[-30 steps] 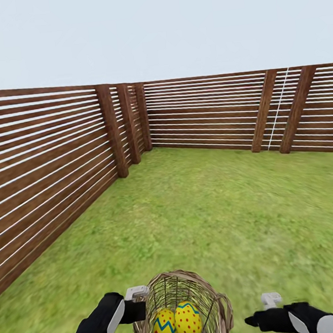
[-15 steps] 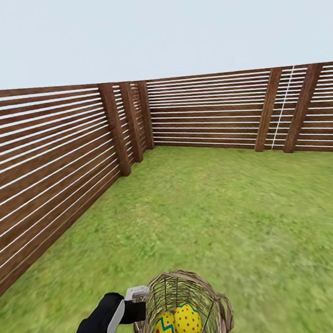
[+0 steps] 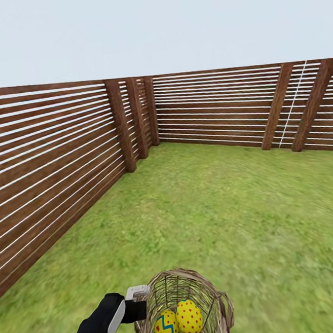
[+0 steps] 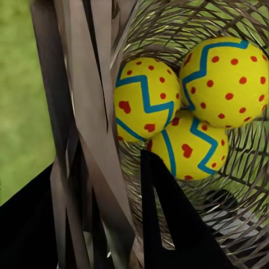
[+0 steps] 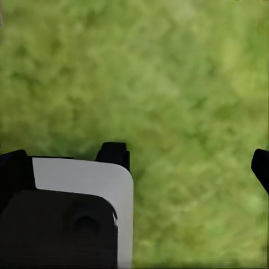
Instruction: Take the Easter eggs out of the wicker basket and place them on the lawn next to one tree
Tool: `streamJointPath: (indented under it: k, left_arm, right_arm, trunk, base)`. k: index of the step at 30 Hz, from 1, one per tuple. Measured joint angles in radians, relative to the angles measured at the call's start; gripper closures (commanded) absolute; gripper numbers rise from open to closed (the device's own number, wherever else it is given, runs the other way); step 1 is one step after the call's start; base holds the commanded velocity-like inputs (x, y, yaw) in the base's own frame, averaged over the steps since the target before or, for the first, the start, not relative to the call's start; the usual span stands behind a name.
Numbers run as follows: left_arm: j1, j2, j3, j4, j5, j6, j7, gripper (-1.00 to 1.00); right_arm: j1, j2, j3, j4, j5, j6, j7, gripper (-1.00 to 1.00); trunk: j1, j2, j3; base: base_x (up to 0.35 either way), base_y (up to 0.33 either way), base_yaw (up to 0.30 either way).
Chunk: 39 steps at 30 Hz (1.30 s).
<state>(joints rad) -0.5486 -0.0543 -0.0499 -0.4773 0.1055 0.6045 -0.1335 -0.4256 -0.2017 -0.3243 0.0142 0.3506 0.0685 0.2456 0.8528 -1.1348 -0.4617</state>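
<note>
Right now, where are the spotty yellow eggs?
The Easter eggs sit inside the wicker basket, at the bottom middle of the head view, beside the left gripper clamped on its rim.

Yellow eggs (image 4: 185,101) carry red dots and blue zigzags, the basket (image 3: 215,304) is brown weave, the lawn (image 3: 227,216) patchy green-yellow, the slatted fence (image 3: 49,167) brown.

the wicker basket (image 3: 209,294) is an open weave of thin brown strands with flat, matt strips at its rim. the easter eggs (image 4: 193,106) look smooth and softly glossy, like painted plastic. the lawn (image 3: 232,216) is rough, patchy grass. the fence (image 3: 49,162) is dark matt wood in horizontal slats.
</note>
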Motion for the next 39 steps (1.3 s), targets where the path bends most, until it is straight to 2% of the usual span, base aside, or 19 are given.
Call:
streamJointPath:
  k: [3, 4, 6, 13, 17, 26, 39]
  left_arm:
    - [0.000, 0.000, -0.001, 0.000, 0.021, -0.001, 0.000, 1.00]
    - [0.000, 0.001, 0.000, 0.000, 0.034, -0.001, 0.000, 1.00]
    - [0.000, 0.003, -0.001, 0.000, 0.034, -0.001, 0.001, 1.00]
    - [0.000, 0.002, -0.002, 0.000, 0.032, -0.001, 0.001, 1.00]
    - [0.000, 0.002, -0.001, -0.002, 0.035, -0.001, 0.001, 1.00]
    - [0.000, 0.002, -0.002, -0.001, 0.032, -0.001, 0.001, 1.00]
    - [0.000, 0.003, -0.001, -0.001, 0.032, -0.002, 0.001, 1.00]
  right_arm:
    - [0.000, 0.009, 0.000, 0.000, 0.058, -0.001, 0.000, -1.00]
    - [0.000, 0.014, 0.000, 0.000, 0.068, -0.001, 0.000, -1.00]
    - [0.000, 0.018, 0.000, 0.001, 0.073, -0.001, 0.000, -1.00]
    - [0.014, 0.020, 0.000, 0.000, 0.079, -0.004, 0.000, -1.00]
    - [0.014, 0.019, 0.000, 0.001, 0.074, -0.050, 0.000, -1.00]
    - [0.018, 0.018, 0.000, 0.000, 0.075, -0.054, 0.000, -1.00]
    - [0.020, 0.021, 0.000, 0.000, 0.075, -0.055, -0.002, -1.00]
  trunk:
    - [-0.012, 0.021, 0.005]
    - [-0.015, 0.028, 0.006]
    - [-0.023, 0.042, 0.009]
    - [-0.050, 0.091, 0.020]
    - [-0.065, 0.119, 0.026]
    - [-0.100, 0.182, 0.040]
    - [-0.100, 0.182, 0.039]
  base:
    - [0.000, 0.000, 0.098]
    - [0.000, 0.000, 0.104]
    - [0.000, 0.000, 0.107]
    - [0.000, 0.000, 0.108]
    - [0.000, 0.000, 0.118]
    - [0.000, 0.000, 0.135]
    - [0.000, 0.000, 0.249]
